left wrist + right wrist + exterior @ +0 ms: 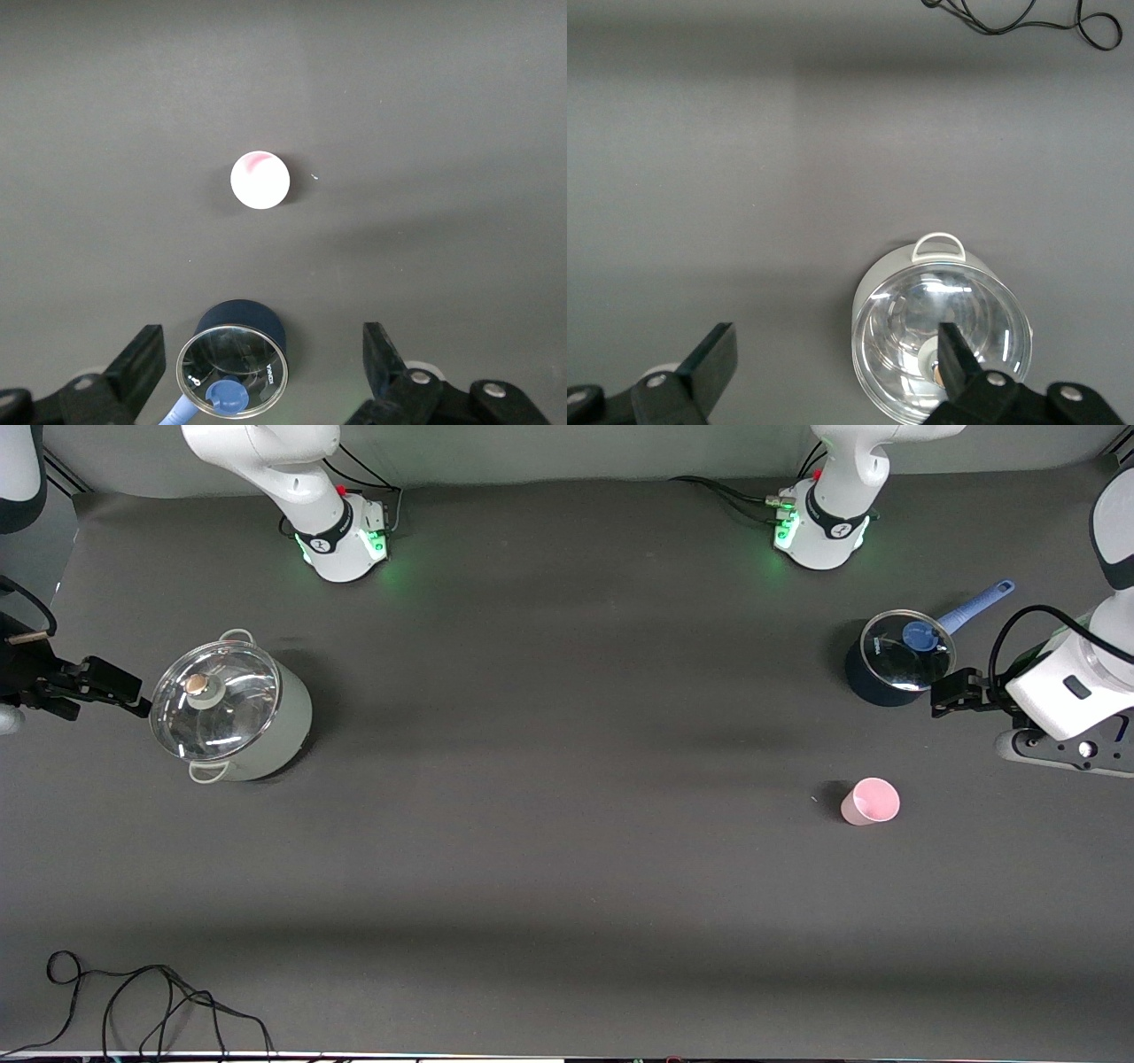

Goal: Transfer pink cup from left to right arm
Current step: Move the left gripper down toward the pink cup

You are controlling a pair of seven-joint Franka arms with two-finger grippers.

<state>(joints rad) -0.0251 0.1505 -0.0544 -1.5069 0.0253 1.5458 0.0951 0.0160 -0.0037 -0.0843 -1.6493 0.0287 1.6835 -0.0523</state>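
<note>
The pink cup [870, 801] stands upright on the dark table toward the left arm's end, nearer to the front camera than the blue saucepan. It also shows in the left wrist view [260, 181], seen from above. My left gripper [952, 693] hangs open and empty in the air beside the saucepan; its fingers [137, 365] are spread wide, well apart from the cup. My right gripper [106, 685] is open and empty up in the air beside the large pot at the right arm's end, with its fingers [713, 359] wide apart.
A dark blue saucepan [895, 662] with a glass lid and a blue handle stands by the left gripper, also in the left wrist view [239, 359]. A large pale pot [232, 713] with a glass lid stands by the right gripper [942, 341]. A black cable [133, 1001] lies at the near edge.
</note>
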